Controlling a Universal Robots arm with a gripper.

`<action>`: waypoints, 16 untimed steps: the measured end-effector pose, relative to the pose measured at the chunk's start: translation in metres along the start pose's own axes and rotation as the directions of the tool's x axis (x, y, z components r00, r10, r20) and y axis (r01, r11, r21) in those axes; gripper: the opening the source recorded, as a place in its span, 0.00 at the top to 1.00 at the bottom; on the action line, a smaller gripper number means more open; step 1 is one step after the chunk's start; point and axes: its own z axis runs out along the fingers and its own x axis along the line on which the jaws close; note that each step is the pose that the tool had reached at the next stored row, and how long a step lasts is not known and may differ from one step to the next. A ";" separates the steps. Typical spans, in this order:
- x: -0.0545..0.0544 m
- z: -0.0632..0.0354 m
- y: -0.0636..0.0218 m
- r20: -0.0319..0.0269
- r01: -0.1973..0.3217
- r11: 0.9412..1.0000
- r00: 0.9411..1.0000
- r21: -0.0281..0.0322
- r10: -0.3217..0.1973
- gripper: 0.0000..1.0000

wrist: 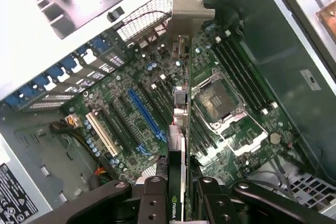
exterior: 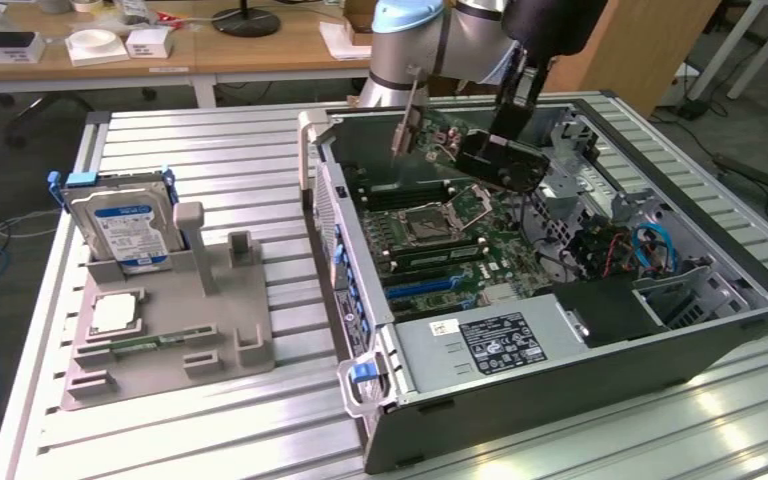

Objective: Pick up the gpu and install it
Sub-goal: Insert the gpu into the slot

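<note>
The exterior view stands off from the arm, high up, and looks down at a slant over the ribbed aluminium table (exterior: pixel 224 150). It is far enough back to take in the whole open black computer case (exterior: pixel 598 370) and the wooden desks (exterior: pixel 264 55) behind. The wrist view looks steeply down from close in, past the black gripper (wrist: pixel 182 184) and along the thin dark gpu card (wrist: pixel 181 124) clamped edge-on, into that case. Both views share the green motherboard (exterior: pixel 451 255) (wrist: pixel 147 103) with its square silver processor socket (exterior: pixel 427 225) (wrist: pixel 218 98).
</note>
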 end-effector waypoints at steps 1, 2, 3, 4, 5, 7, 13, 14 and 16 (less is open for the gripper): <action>0.000 0.0009 -0.0001 -0.001 0.017 1.000 1.000 0.000 -0.017 0.74; 0.000 0.0019 -0.0001 -0.002 0.034 0.999 0.999 0.000 -0.034 0.74; 0.000 0.0030 -0.0001 -0.003 0.053 0.999 0.999 0.000 -0.053 0.74; 0.000 0.0041 -0.0002 -0.004 0.071 0.997 0.997 0.000 -0.071 0.74; 0.000 0.0051 -0.0003 -0.005 0.089 0.996 0.996 0.000 -0.089 0.74; 0.000 0.0071 -0.0004 -0.007 0.125 0.992 0.992 0.000 -0.125 0.74; 0.000 0.0128 -0.0008 -0.014 0.233 0.973 0.972 -0.001 -0.233 0.74; 0.000 0.0138 -0.0008 -0.015 0.250 0.968 0.968 -0.002 -0.250 0.74; 0.000 0.0157 -0.0010 -0.017 0.285 0.959 0.958 -0.002 -0.285 0.74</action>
